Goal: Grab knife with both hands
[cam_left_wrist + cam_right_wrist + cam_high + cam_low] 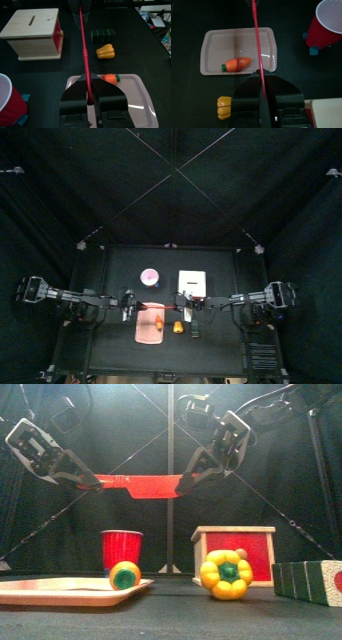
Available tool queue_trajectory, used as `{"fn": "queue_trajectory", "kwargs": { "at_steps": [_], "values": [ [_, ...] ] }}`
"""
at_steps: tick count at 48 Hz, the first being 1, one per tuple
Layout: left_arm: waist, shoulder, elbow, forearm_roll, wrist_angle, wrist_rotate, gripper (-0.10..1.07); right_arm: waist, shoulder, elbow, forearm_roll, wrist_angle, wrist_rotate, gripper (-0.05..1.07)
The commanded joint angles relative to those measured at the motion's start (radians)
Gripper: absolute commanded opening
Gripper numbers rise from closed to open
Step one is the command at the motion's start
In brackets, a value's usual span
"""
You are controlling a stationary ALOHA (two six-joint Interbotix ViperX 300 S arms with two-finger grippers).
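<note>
The thin red-orange knife (140, 482) hangs level in the air above the table, held at both ends. My left gripper (91, 481) is shut on its left end and my right gripper (187, 480) is shut on its right end. In the left wrist view the knife (84, 45) runs straight out from between the shut jaws of the left gripper (89, 86). In the right wrist view the knife (256, 35) runs out the same way from the right gripper (260, 80). In the top view both grippers sit over the table's front middle, the left (130, 308) and the right (191, 310).
Below the knife lies a salmon-pink tray (54, 591) with an orange toy vegetable (124, 574) on it. A red cup (120, 544) stands behind the tray. A yellow pepper (226, 574), a wooden box (234, 549) and a dark green block (314, 582) are to the right.
</note>
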Motion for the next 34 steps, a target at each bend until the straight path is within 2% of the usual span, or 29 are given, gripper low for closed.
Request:
{"fn": "queue_trajectory", "kwargs": {
  "at_steps": [1, 34],
  "values": [
    [-0.003, 0.0, -0.02, 0.0, -0.014, 0.002, 0.28, -0.002, -0.026, -0.012, 0.002, -0.012, -0.002, 0.21],
    [-0.002, 0.0, -0.017, 0.0, -0.009, -0.002, 0.28, -0.002, -0.018, -0.008, 0.002, -0.02, 0.0, 0.21]
  ]
}}
